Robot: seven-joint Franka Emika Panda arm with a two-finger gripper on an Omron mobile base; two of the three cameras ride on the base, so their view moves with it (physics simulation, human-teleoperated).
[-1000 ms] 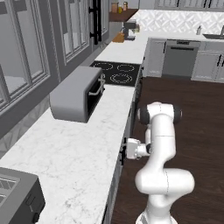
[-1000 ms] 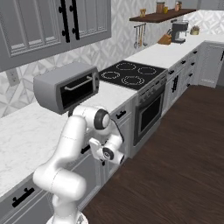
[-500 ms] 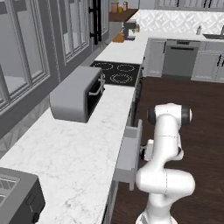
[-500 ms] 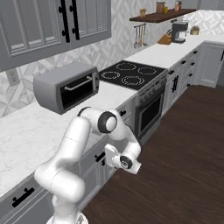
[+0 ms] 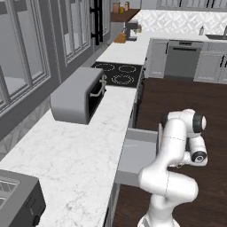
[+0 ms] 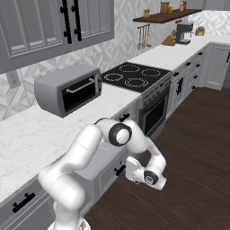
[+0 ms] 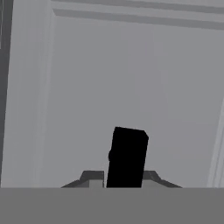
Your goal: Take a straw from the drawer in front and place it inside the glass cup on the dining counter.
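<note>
Grey toaster oven [image 5: 77, 95] on worktop beside black cooktop [image 5: 118, 73].

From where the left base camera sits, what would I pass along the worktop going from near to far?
Dark appliance at the near corner → open drawer → grey toaster oven → black cooktop → coffee machine at the far end.
</note>
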